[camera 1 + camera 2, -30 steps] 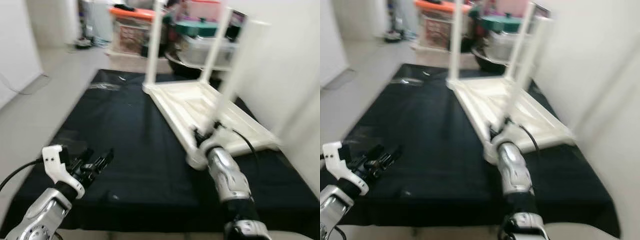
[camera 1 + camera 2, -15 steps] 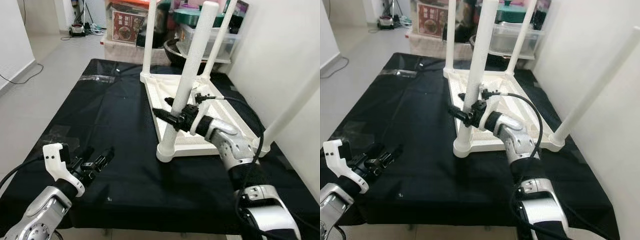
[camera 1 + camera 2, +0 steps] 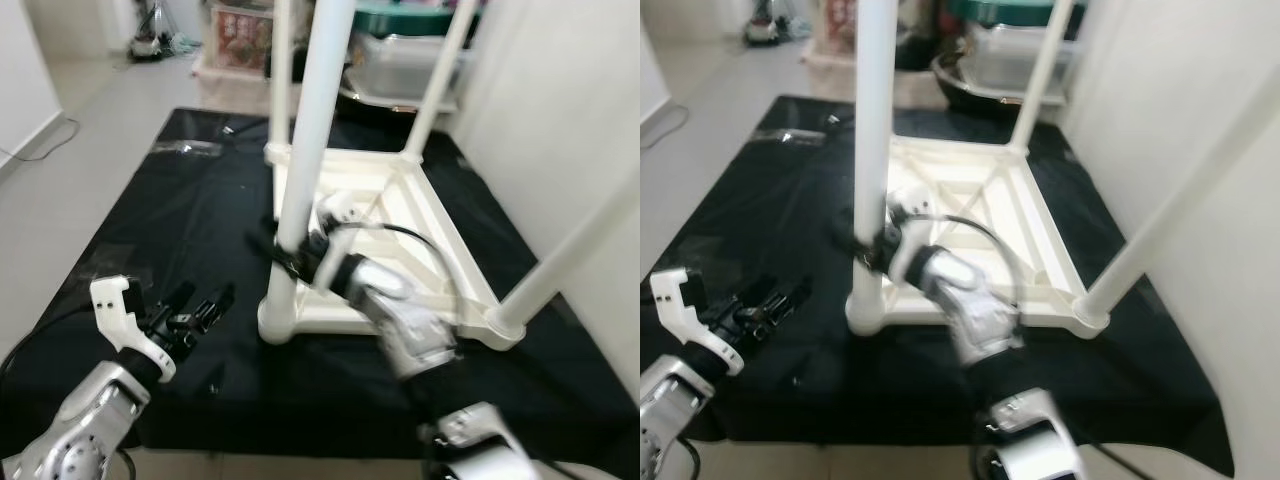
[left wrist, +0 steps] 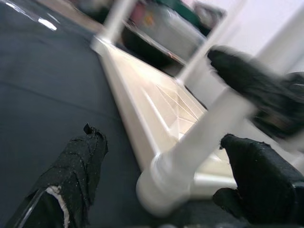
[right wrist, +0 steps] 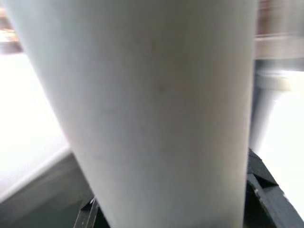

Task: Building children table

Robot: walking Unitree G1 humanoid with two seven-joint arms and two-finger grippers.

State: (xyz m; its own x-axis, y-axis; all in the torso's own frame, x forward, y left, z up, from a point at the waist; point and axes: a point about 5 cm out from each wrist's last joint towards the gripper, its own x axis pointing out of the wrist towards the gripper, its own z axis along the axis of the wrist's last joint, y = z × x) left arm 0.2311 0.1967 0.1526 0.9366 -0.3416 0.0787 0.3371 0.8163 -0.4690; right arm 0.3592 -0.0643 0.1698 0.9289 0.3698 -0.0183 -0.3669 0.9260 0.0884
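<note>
**Kids' table: all 4 legs up, near leg in hand**

White children's table [image 3: 380, 200] lying upside down on black-covered bench [image 3: 150, 230], top face down, underside ribs showing. Four white legs standing up from corners: near-left leg [image 3: 305, 150], near-right leg [image 3: 570, 260] leaning toward the wall side, two far legs [image 3: 440, 75] at the back. By the look of it, all legs fitted in sockets — assembly mostly done.

Right claw [image 3: 285, 252] on near-left leg, low down, just above its socket. Black fingers either side of the tube, pinching it; right wrist view has the leg pressed close between finger tips. Prob. tightening or seating this leg — can't tell whether fully home.

Left claw [image 3: 195, 310] hovering over the cloth, near the table's near-left corner but apart from it. Fingers [image 4: 76, 171] spread wide, holding nothing; left wrist view looks along them at the leg base.

Left to do, as judged: finish snugging near-left leg, check the others (near-right tilt looks suspect, may be lens/blur), then flip table upright. Storage bins [image 3: 400, 60] and clutter behind bench, not involved.
</note>
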